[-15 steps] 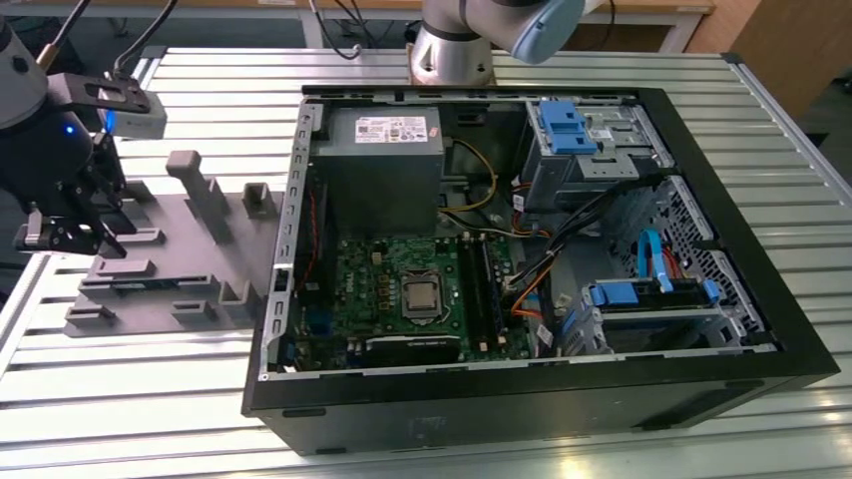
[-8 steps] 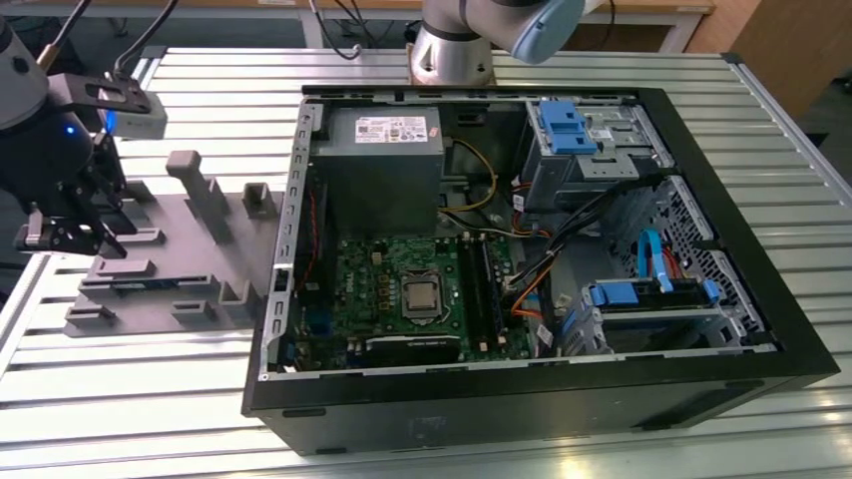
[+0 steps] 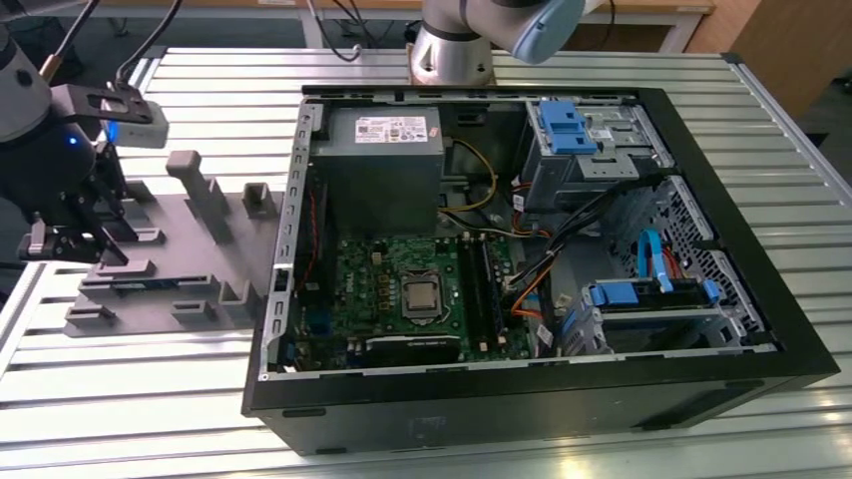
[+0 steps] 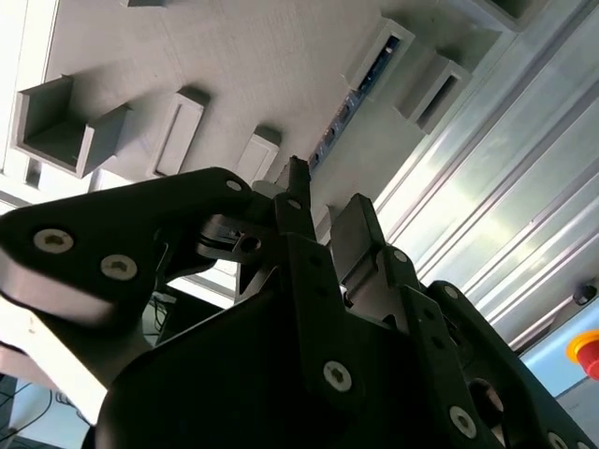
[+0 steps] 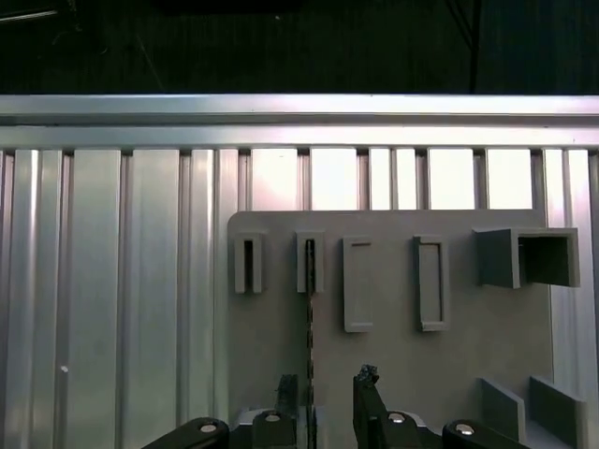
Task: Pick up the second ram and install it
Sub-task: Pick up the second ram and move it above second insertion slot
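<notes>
Tool (image 5: pixel 326 378) hangs spread astride the second ram (image 5: pixel 309 323), which stands edgewise in the grey tray (image 5: pixel 270 351)

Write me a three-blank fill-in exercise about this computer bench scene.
1. The ram stick stands on edge on the grey tray, ___ the computer case.
2. The gripper has its jaws ___, one on either side of the stick.
3. The tray lies on the exterior view's ___ of the case.
Missing words: outside; open; left.
</notes>
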### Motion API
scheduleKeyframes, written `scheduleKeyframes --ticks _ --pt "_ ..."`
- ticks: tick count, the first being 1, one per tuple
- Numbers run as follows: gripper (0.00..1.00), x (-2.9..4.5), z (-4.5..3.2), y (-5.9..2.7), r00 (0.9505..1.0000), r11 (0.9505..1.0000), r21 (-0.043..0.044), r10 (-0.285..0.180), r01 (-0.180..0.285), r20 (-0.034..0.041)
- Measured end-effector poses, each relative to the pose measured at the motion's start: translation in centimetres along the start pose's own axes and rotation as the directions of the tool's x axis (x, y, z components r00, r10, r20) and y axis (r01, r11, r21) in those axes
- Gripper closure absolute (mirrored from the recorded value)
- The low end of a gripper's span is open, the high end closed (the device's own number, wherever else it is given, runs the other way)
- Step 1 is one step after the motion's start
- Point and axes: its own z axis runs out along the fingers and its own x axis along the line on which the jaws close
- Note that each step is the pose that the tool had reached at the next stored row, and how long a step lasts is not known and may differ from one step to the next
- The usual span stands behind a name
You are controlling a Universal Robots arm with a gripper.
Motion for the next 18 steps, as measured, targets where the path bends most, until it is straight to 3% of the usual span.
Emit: scheduleKeyframes --ticks 18 --pt "0.63 0.51 3.00 0.03 1.0000 1.0000 -0.0004 -0.005 0.005 -0.0006"
